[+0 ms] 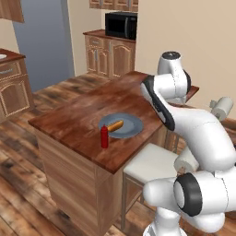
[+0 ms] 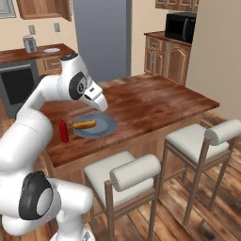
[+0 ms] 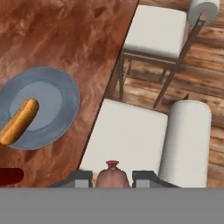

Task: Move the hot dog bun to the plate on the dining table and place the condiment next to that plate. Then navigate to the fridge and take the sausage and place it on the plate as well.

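Observation:
The blue-grey plate lies near the front edge of the reddish-brown dining table. The tan-orange hot dog bun rests on it. Just beside the plate stands the red condiment bottle. My gripper hovers above the table edge and a stool, to the side of the plate. It is shut on the small reddish-brown sausage, which pokes out between the fingertips.
Two white-cushioned stools stand along the table's near side. A tall grey fridge rises behind the table. Wooden cabinets with a black microwave sit at the back.

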Motion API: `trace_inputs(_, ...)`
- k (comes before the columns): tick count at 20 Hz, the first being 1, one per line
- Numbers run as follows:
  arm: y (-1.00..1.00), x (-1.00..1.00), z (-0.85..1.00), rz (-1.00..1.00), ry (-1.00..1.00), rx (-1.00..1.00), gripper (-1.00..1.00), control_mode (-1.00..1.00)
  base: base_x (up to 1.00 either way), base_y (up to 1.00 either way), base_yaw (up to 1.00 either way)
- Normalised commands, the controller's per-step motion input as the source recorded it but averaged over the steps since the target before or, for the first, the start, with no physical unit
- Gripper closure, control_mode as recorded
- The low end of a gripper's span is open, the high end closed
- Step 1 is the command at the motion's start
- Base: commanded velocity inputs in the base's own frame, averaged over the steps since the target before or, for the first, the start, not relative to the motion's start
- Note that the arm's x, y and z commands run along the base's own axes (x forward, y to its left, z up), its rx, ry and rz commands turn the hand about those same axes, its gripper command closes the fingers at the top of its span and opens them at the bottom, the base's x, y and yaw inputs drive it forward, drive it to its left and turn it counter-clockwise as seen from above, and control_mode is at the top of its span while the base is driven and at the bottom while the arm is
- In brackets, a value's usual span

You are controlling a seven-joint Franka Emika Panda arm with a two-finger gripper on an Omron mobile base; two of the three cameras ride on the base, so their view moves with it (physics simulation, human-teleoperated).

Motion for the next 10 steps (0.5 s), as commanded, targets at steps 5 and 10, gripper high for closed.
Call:
trace_inputs(5,0.27,0.62,-0.57,0.14,0.0,0.0,1.0,-1.0,0.0,0.0,0.0)
trace_inputs(10,0.24,0.57,-0.48,0.13,0.03,0.0,1.0,-1.0,0.0,0.0,0.0)
